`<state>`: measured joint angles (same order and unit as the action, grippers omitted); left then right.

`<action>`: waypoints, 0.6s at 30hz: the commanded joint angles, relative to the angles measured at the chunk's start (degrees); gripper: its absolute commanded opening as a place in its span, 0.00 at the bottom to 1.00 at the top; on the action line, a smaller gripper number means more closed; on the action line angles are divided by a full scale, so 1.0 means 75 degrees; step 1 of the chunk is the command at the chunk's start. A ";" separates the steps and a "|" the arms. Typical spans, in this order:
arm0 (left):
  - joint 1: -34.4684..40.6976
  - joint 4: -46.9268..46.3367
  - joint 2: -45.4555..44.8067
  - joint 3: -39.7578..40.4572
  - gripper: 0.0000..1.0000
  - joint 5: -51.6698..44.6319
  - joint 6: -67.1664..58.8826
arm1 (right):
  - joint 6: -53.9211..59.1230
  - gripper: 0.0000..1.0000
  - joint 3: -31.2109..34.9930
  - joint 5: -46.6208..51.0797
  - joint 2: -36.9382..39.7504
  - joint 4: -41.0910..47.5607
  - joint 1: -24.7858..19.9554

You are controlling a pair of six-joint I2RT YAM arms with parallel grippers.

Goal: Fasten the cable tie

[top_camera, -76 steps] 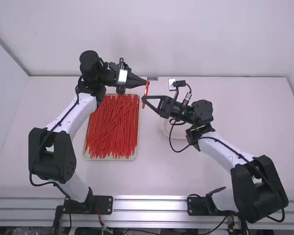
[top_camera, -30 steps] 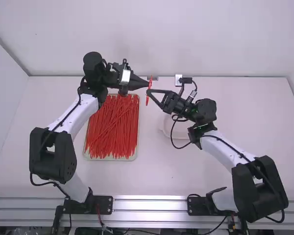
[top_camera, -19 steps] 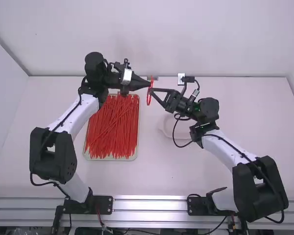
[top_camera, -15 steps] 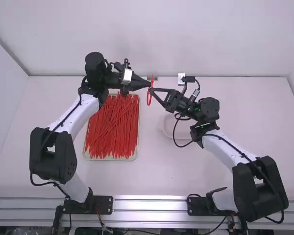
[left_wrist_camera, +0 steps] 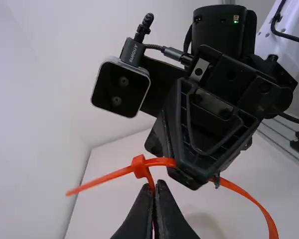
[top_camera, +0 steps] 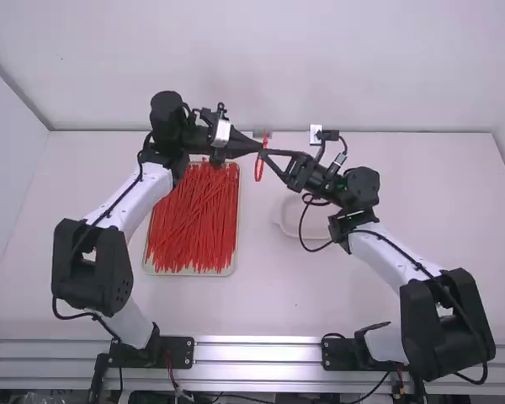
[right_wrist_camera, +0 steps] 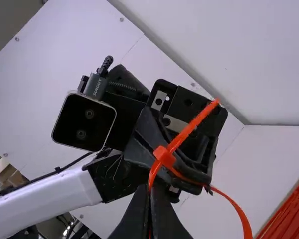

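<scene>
Red cable tie [top_camera: 259, 165], where is it right now?

Up in the air between the two arms, to the right of the far end of the tray [top_camera: 234, 268] that carries the pile of spare ties [top_camera: 194, 215], well off the desk [top_camera: 421, 194]. It is bent into a loop, and the wrist views show a tail poking out past the head, so it looks threaded.

And the tools?

Left tool [left_wrist_camera: 153, 191] is pinched narrow, tips together on the strap just under the head. Right tool [right_wrist_camera: 150, 199] is likewise closed to a slit, with the strap running down between its fingers. The two tips nearly touch.

Why so close together?

My reading: one steadies the head end so the other has something to pull against. Held in the air, the loop has room to shrink without snagging on the pile.

How far along, then?

Threaded but slack, I'd say; the loop needs drawing tight. The risk is the thin strap slipping out of a pinch during the pull
</scene>
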<state>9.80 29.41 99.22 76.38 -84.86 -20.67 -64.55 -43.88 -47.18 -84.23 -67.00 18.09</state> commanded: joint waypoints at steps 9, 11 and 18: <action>0.0099 0.0618 0.0038 -0.0481 0.01 -0.0653 -0.0006 | 0.0012 0.00 -0.0364 0.0662 -0.0015 0.0006 -0.0309; -0.0020 0.0950 0.0038 -0.0495 0.01 -0.0653 0.0356 | 0.0009 0.00 -0.0361 0.0638 -0.0015 -0.0006 -0.0306; -0.0117 0.1378 0.0038 -0.0493 0.02 -0.0650 0.0965 | -0.0015 0.11 -0.0361 0.0484 -0.0015 -0.0032 -0.0216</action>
<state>8.95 39.38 99.22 73.69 -86.39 -15.86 -64.55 -44.42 -46.00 -84.20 -66.83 16.88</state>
